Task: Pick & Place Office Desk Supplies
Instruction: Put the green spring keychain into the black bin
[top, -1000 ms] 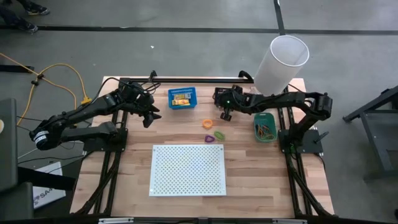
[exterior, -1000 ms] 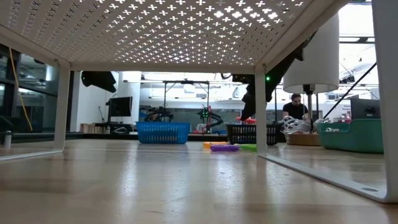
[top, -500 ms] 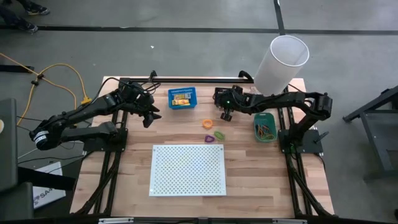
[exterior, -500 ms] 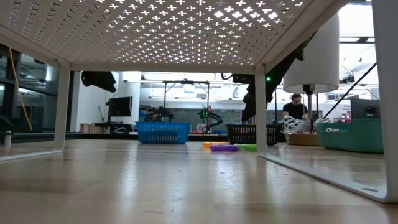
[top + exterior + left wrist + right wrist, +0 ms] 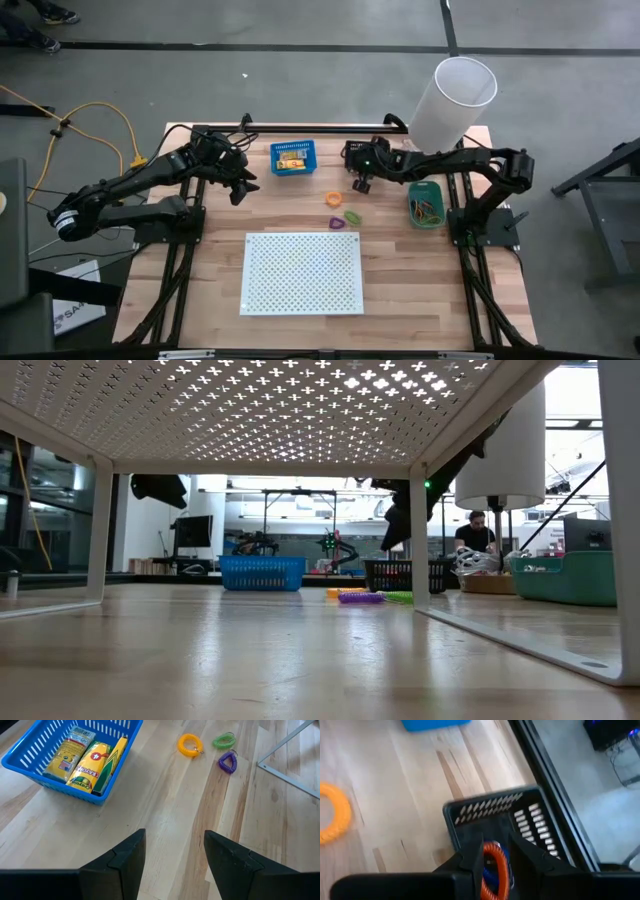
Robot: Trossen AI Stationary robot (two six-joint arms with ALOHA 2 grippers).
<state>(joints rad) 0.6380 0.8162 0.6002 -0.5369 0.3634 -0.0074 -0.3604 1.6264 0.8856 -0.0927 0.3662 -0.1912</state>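
Right now the right gripper point(image 5: 492, 865) hangs over the black bin point(image 5: 520, 820), fingers slightly parted around an orange-red loop point(image 5: 492, 870), while the left gripper point(image 5: 172, 852) waits wide open near the blue bin point(image 5: 50, 765) of yellow packets point(image 5: 90, 765), and orange point(image 5: 190, 745), green point(image 5: 223, 741) and purple point(image 5: 228, 762) loops lie on the table point(image 5: 165, 810).

Left end effector point(image 5: 172, 851) gapes; right end effector point(image 5: 495, 857) seemingly parted.

Two dark jointed arms; green indicator light on right arm point(image 5: 368, 157).
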